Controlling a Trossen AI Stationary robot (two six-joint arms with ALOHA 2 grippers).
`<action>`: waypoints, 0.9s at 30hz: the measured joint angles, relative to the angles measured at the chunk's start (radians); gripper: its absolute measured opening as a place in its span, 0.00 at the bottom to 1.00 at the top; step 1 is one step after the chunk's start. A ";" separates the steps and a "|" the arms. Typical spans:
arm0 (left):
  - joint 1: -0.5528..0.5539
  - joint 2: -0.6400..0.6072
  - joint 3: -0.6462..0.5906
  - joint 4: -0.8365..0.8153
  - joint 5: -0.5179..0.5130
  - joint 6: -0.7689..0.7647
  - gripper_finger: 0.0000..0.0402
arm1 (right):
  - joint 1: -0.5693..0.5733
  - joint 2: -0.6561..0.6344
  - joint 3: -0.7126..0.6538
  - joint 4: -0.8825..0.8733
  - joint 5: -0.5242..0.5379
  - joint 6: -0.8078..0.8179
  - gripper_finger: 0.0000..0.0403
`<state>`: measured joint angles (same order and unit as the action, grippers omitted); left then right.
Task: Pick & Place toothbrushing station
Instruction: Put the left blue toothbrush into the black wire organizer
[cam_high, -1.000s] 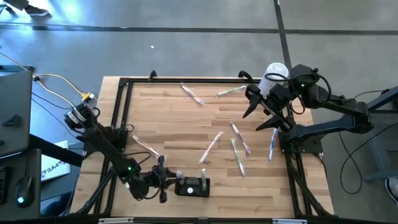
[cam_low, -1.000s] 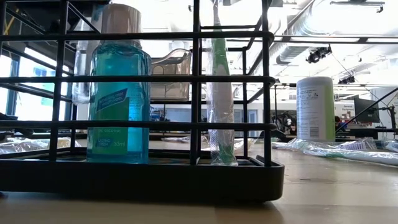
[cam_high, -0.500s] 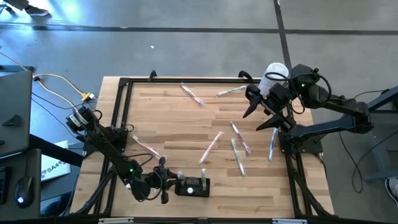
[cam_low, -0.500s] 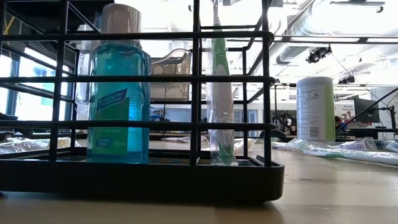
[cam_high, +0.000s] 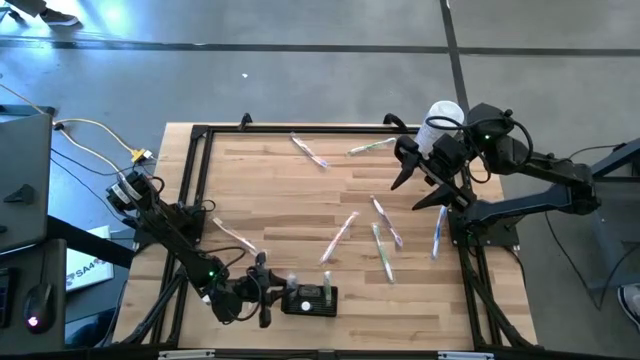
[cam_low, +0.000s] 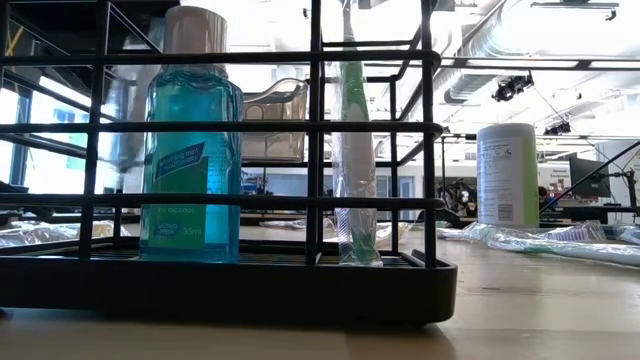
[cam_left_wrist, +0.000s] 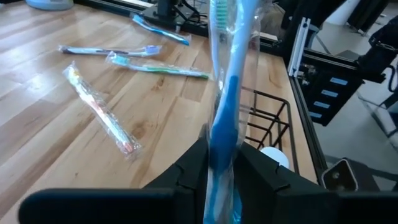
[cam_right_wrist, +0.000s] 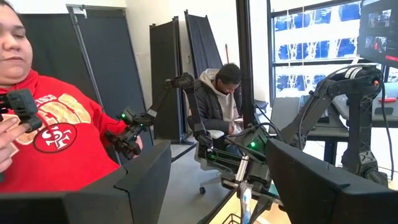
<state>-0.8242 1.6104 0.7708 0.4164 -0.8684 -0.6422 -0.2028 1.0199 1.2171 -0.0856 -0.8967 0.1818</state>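
The toothbrushing station (cam_high: 309, 299), my low black wire holder, sits at the near edge of the table (cam_high: 300, 210), left of centre. A teal bottle (cam_low: 190, 165) stands in its left bay and a wrapped toothbrush (cam_low: 352, 160) stands upright further right, so it is already part loaded.

My left tool (cam_high: 262, 290) is just beside the station's left end, and my fingers (cam_left_wrist: 186, 177) pinch a blue wrapped toothbrush (cam_left_wrist: 227, 106) low on its handle, bristles up. I judge I hold it upright so it can drop straight into a slot; whether the pinch is slackening I cannot tell. From my wrist the wire rim shows just beyond the brush, with the bottle's white cap inside.

Room here is tight. The near table edge and the black frame rail run just below the station, and my own arm lies across the near-left corner, so I would come away upward, I think, not sideways.

Farther out, loose wrapped brushes (cam_high: 385, 250) lie scattered across the middle and far side, well apart from the station. My right tool (cam_high: 428, 182) hangs at the far right with its fingers spread and nothing between them, near the white canister (cam_high: 440, 125), well away from my work.
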 joint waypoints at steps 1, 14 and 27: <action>0.000 0.000 0.000 0.000 0.001 -0.012 0.17 | 0.000 0.000 0.000 0.000 0.000 0.000 0.63; 0.000 0.000 0.000 -0.032 -0.014 -0.018 0.18 | 0.000 0.000 0.000 0.000 0.000 -0.002 0.63; 0.000 0.000 0.000 -0.068 -0.062 -0.021 0.25 | 0.000 0.000 0.000 0.000 0.000 -0.003 0.63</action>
<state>-0.8242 1.6100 0.7708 0.3485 -0.9302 -0.6636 -0.2028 1.0199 1.2171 -0.0860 -0.8970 0.1791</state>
